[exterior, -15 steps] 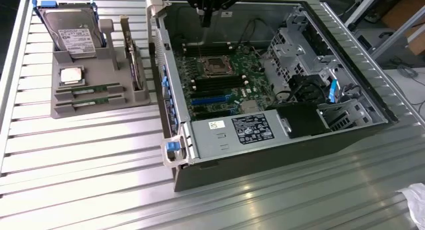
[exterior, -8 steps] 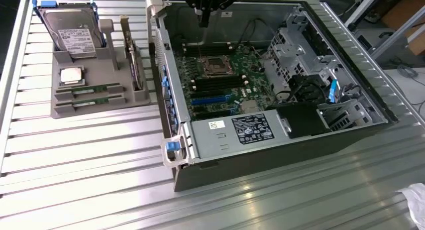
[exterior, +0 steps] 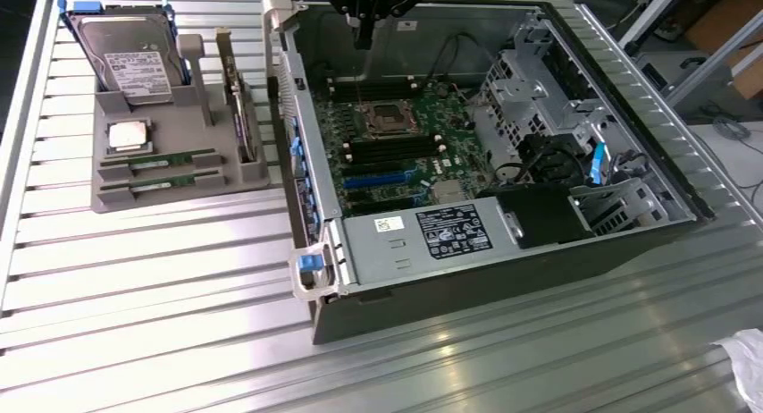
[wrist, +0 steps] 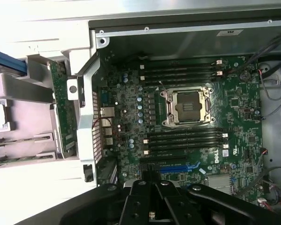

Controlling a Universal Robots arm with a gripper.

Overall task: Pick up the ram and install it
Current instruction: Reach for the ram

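i saw the gripper (exterior: pixel 361 36) clenched shut above the open case (exterior: pixel 357 319), upper middle of the exterior view. the ram (exterior: pixel 161 160), thin green white-labelled sticks, lay in the grey tray (exterior: pixel 179 127) at that view's left.

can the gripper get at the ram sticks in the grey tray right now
Probably yes. The ram sticks lie uncovered in the grey tray, open from above. The gripper hangs over the open computer case, so the case's side wall stands between them, and its jaws are shut.

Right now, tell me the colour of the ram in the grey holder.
The ram is green with white labels; exterior view shows it best.
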